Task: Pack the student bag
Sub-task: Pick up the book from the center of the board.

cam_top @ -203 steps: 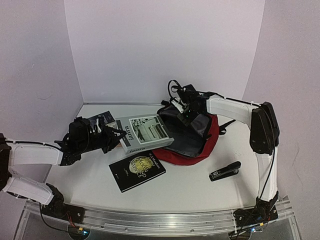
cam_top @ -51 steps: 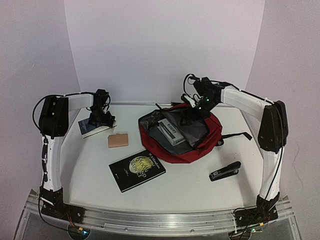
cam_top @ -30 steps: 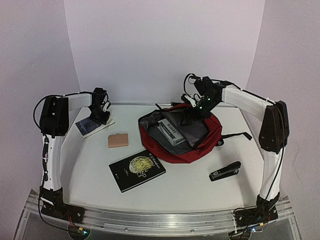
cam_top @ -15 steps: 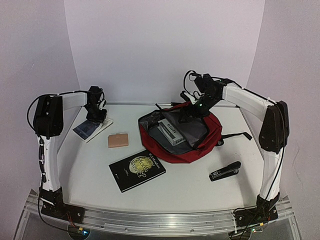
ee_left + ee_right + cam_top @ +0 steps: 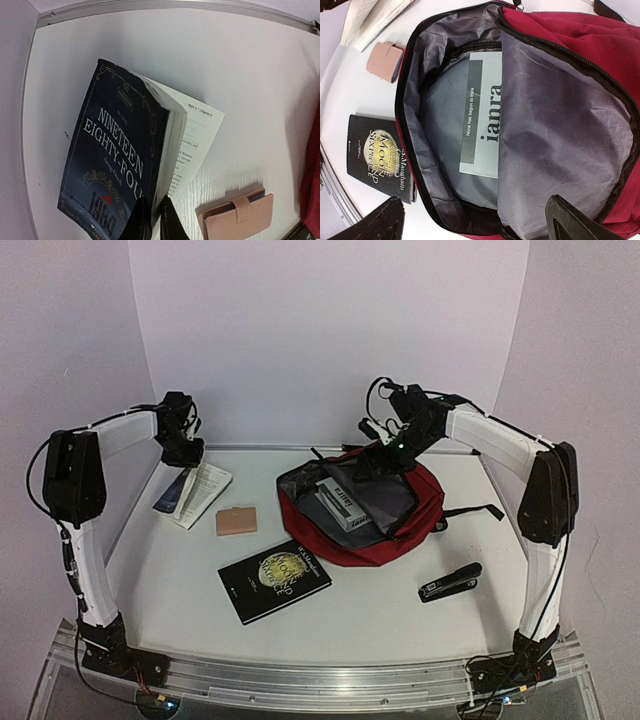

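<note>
The student bag, dark red with grey lining, lies open at the middle back of the table. A grey-and-white book rests inside it. My right gripper hovers open over the bag's far rim with nothing between its fingers. The right wrist view looks straight down into the bag at the book, between the spread gripper fingers. At the back left my left gripper is shut on a dark blue paperback. In the left wrist view the gripper pinches its cover and pages, and one loose page hangs apart.
A pink wallet lies left of the bag. A black book with a gold emblem lies in front of it, and a black stapler lies at the front right. Walls close in the back and both sides.
My left gripper has lifted the blue paperback off the table at the back left, and it now hangs with a page splayed. The right gripper has barely shifted above the bag.
</note>
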You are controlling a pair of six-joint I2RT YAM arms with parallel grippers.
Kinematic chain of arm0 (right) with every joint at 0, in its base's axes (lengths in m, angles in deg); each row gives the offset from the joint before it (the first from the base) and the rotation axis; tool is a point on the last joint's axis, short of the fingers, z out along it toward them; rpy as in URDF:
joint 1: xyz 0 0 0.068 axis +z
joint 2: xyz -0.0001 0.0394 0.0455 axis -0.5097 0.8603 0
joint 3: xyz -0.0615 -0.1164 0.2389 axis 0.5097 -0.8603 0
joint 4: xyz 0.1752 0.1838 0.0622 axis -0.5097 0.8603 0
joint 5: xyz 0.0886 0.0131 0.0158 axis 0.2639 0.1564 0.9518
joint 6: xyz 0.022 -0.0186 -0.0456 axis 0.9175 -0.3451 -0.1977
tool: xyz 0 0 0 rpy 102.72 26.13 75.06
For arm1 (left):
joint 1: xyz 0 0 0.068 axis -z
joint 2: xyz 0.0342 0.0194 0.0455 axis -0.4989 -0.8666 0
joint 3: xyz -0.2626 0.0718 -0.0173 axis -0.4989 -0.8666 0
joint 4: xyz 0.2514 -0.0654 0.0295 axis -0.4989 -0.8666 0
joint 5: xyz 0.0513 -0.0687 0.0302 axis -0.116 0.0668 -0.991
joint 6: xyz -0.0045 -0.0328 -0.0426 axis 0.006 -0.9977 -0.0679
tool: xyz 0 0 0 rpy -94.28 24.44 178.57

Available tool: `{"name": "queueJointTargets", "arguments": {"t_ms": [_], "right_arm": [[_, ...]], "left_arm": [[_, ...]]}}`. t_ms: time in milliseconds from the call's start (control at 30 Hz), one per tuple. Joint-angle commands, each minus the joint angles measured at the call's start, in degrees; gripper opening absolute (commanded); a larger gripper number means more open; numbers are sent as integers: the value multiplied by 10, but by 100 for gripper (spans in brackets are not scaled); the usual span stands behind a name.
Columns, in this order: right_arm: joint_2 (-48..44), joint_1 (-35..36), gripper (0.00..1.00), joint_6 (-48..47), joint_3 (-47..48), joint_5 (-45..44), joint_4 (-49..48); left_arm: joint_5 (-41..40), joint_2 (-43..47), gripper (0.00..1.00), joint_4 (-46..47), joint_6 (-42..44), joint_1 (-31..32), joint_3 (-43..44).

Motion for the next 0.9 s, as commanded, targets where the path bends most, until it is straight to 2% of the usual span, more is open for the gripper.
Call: {"name": "queueJointTargets", "arguments": {"t_ms": [0, 200, 600, 867], "right_arm": [[-26, -2, 98, 10, 23, 24, 3], [-21, -2, 98, 16, 32, 34, 3], [-10, -2, 98, 31, 43, 90, -1], [6, -2, 98, 93, 52, 150, -47]], "left_arm": [[-15, 72, 0, 15, -7, -2, 29], [-19, 104, 0, -1, -11, 3, 53], [21, 182, 0, -32, -29, 28, 103], [134, 233, 0, -28, -76, 36, 114]]}}
